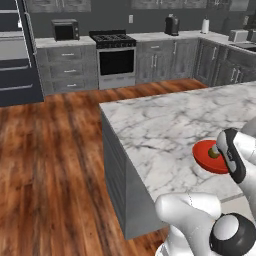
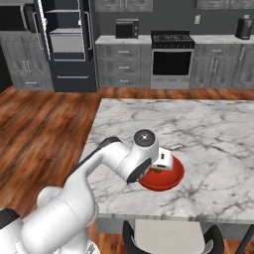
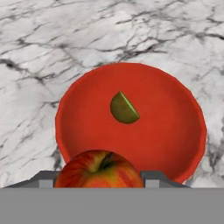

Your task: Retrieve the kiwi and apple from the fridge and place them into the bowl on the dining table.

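Gripper (image 3: 99,181) holds the apple (image 3: 99,169) clamped between its fingers, hovering over the bowl's (image 3: 170,144) 6 o'clock rim in hand view; apple bottom cut off, fingertips mostly hidden behind it. Kiwi (image 3: 124,107) sits inside the bowl, near centre. Bowl rests on the dining table (image 1: 165,125); arm covers its right part in left base view. Fridge (image 2: 67,44) stands open at 11 o'clock in right base view.

The arm (image 2: 99,168) is glossy white, built of fat rounded segments — smooth shells with no visible cables or markings; a dark circular joint cap (image 2: 145,138) with a pale grey centre tops the wrist; another dark ring with a grey dome (image 1: 231,231) sits lower; a black band (image 1: 231,155) edges the wrist link.
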### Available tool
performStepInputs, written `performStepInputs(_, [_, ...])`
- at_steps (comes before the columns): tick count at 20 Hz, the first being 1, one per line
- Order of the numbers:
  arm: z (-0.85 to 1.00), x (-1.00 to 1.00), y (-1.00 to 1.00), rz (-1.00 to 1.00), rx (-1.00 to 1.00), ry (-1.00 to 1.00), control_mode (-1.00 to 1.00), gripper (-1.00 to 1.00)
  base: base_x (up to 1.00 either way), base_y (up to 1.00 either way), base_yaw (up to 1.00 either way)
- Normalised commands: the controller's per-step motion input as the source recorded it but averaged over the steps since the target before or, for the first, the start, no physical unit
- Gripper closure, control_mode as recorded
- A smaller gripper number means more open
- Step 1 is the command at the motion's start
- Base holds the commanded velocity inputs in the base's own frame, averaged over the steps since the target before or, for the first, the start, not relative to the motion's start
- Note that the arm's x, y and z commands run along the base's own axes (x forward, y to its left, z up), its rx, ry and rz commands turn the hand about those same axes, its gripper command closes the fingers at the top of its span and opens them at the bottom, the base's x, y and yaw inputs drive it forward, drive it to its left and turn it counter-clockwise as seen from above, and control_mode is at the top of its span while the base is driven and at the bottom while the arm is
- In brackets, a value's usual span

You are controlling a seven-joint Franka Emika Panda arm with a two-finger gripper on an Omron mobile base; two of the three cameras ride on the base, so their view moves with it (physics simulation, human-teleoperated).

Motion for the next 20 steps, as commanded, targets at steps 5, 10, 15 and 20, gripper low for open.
performStepInputs(5, [-0.17, 0.21, -0.14, 0.00, 0.00, 0.00, -1.00, 1.00, 0.00, 0.00, 0.00])
performStepInputs(10, [-0.15, 0.21, -0.14, 0.00, 0.00, 0.00, -1.00, 1.00, 0.00, 0.00, 0.00])
performStepInputs(15, [-0.16, 0.21, -0.08, 0.00, 0.00, 0.00, -1.00, 1.00, 0.00, 0.00, 0.00])
performStepInputs(20, [-0.16, 0.20, -0.07, 0.00, 0.00, 0.01, -1.00, 1.00, 0.00, 0.00, 0.00])
